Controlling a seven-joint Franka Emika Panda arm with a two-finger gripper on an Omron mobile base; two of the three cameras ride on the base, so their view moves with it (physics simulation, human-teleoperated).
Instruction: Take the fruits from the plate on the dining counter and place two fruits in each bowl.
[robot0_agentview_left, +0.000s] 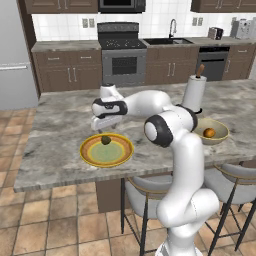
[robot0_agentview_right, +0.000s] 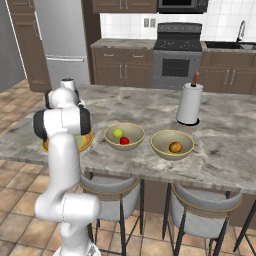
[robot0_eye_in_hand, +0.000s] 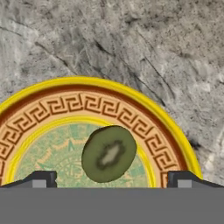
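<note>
Last pick is in hand: the gripper (robot0_eye_in_hand: 112, 179), jaws spread wide and empty, hovers over the dark brownish-green fruit (robot0_eye_in_hand: 109, 153) on the plate (robot0_eye_in_hand: 65, 94) on the bench (robot0_agentview_left: 55, 125). One bowl (robot0_agentview_right: 124, 136) holds two fruits; the other bowl (robot0_agentview_right: 172, 144), at its 3 o'clock, holds the orange fruit (robot0_agentview_right: 175, 147) (one short). Next: descend, straddle, close.

A home kitchen is showing here: a stove (robot0_agentview_left: 123, 55) is standing between dark wood cabinets (robot0_agentview_left: 67, 70), a sink (robot0_agentview_left: 167, 41) and fridge (robot0_agentview_left: 15, 60) are sitting nearby, and stools (robot0_agentview_right: 107, 192) are tucking under a marbled stone surface (robot0_agentview_left: 60, 125).
</note>
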